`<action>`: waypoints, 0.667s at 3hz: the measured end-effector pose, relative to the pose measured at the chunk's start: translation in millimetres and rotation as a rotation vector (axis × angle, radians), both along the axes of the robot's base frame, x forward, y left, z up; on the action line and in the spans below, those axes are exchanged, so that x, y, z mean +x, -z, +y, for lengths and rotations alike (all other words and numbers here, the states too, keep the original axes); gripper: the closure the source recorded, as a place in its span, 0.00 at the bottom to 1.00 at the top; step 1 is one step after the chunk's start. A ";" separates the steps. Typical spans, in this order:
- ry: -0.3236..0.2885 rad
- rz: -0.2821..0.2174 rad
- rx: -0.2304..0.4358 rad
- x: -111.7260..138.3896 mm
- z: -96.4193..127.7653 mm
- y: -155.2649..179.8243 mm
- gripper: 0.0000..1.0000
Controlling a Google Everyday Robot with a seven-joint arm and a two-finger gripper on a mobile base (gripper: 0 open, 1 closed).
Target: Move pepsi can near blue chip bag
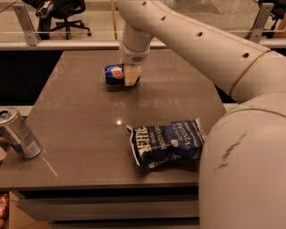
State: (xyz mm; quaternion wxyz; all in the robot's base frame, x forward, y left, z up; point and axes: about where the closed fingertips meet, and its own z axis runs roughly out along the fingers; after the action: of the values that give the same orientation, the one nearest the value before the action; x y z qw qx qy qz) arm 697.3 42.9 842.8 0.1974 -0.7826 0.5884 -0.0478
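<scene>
1. The pepsi can [115,74] lies on its side on the far part of the tabletop [80,116], a little left of the middle. Its round red-white-blue logo faces the camera.
2. The gripper [131,78] is down at the right end of the pepsi can. Its pale front part covers that end and sits low, close to the tabletop. It is closed around the pepsi can, though its far side is hidden behind the can.
3. The arm [187,40] reaches in from the right. It runs as a thick white tube across the top of the view and then turns straight down to the gripper.
4. The blue chip bag [167,143] lies flat near the front edge of the tabletop, to the right of the middle. It is crinkled, with its white lettering facing up. It is well apart from the pepsi can, with bare tabletop between them.
5. A silver can [18,133] with a blue label stands tilted at the near left edge of the tabletop, far from both the pepsi can and the bag.
6. The robot's white body [246,174] fills the lower right corner and hides the right tip of the blue chip bag.
7. Beyond the tabletop a pale rail [53,44] runs across, and a black office chair [62,9] stands behind it at the upper left.
</scene>
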 end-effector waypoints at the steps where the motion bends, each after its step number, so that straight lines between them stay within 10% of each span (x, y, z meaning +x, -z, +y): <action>1: -0.033 -0.004 0.006 -3.3 -10.0 -12.5 1.00; 2: -0.080 -0.003 0.016 -12.2 -15.3 -24.6 1.00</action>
State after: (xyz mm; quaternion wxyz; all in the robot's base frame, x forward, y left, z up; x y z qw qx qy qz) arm 685.1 27.7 867.4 0.2062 -0.8040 0.5565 -0.0363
